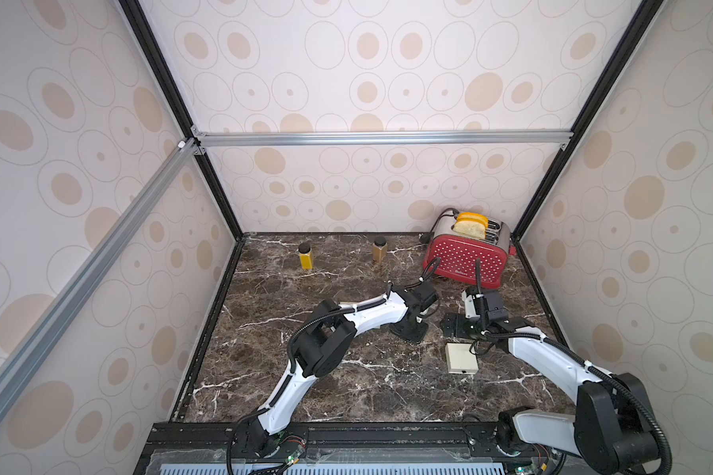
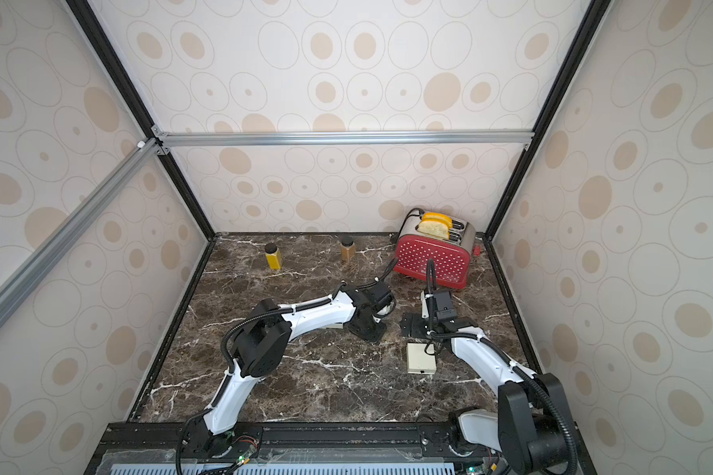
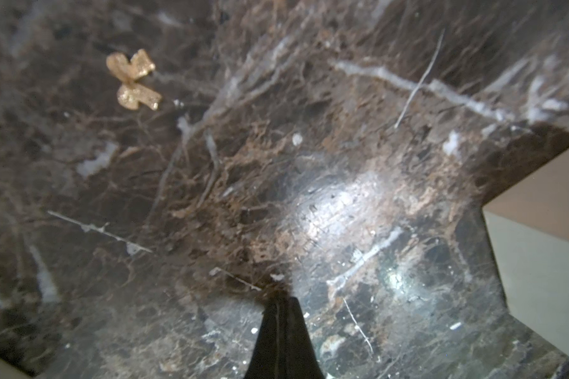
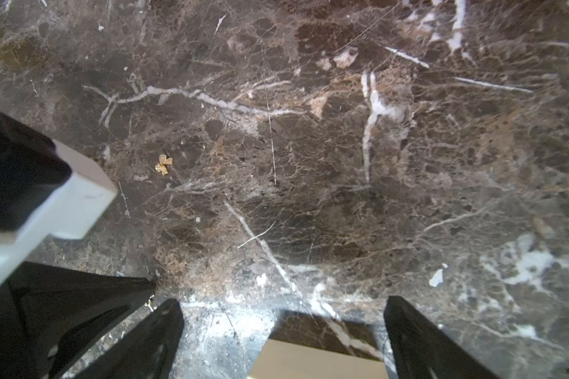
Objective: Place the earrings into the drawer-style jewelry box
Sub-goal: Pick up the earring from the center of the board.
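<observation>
Left gripper point(image 3: 280, 303) is sitting tips-down on the marble tabletop point(image 1: 239, 370) with its jaws pressed together; can't tell if anything is pinched between them. One gold bow-shaped earring point(image 3: 133, 78) is lying loose on the marble, apart from those tips, and is also showing in the right wrist view point(image 4: 164, 164). Right gripper point(image 4: 284, 328) is sitting just beside the left one, jaws spread wide, gripping nothing. Jewelry box point(image 1: 462, 357) is lying flat just in front of it, close to the right forearm. A cream piece point(image 1: 348, 304) is peeking out from under the left forearm.

In both top views the grippers are crowding mid-table. Toaster point(image 1: 466, 257) is standing close behind the right wrist in the back-right corner. Yellow jar point(image 1: 306, 256) and brown jar point(image 1: 379, 251) are standing near the back edge, well apart from the arms. Open marble is running out toward the left wall point(image 1: 161, 308) and the front rail point(image 1: 387, 436).
</observation>
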You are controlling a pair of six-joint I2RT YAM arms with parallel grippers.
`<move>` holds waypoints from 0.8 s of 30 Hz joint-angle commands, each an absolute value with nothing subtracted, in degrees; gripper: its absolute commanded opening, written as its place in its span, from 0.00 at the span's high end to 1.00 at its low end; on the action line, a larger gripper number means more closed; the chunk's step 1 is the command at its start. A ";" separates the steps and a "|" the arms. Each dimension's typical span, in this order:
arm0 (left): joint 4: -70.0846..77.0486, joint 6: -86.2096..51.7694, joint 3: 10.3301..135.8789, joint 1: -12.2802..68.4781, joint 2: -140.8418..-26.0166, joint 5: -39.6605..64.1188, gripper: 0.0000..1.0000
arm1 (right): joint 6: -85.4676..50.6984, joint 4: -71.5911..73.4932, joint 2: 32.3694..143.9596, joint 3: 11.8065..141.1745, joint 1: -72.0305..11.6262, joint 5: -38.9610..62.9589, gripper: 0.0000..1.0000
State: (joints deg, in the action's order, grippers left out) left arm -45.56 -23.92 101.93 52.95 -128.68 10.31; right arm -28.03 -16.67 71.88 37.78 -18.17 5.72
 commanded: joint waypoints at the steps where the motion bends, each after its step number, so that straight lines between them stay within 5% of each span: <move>1: -49.44 -24.78 104.76 53.10 -127.97 9.67 1.00 | -26.10 -16.55 71.53 37.27 -17.86 7.13 0.01; 7: -47.38 -35.76 101.67 46.77 -122.15 17.80 1.00 | -20.18 -11.17 67.42 35.23 -17.91 17.27 0.03; 11: -31.02 -52.53 90.48 39.29 -115.82 32.12 1.00 | -20.03 -2.44 66.92 33.04 -18.02 26.79 0.09; 24: 2.69 -83.46 74.03 29.82 -110.23 51.60 1.00 | -32.41 27.23 81.62 35.73 -23.46 41.62 0.24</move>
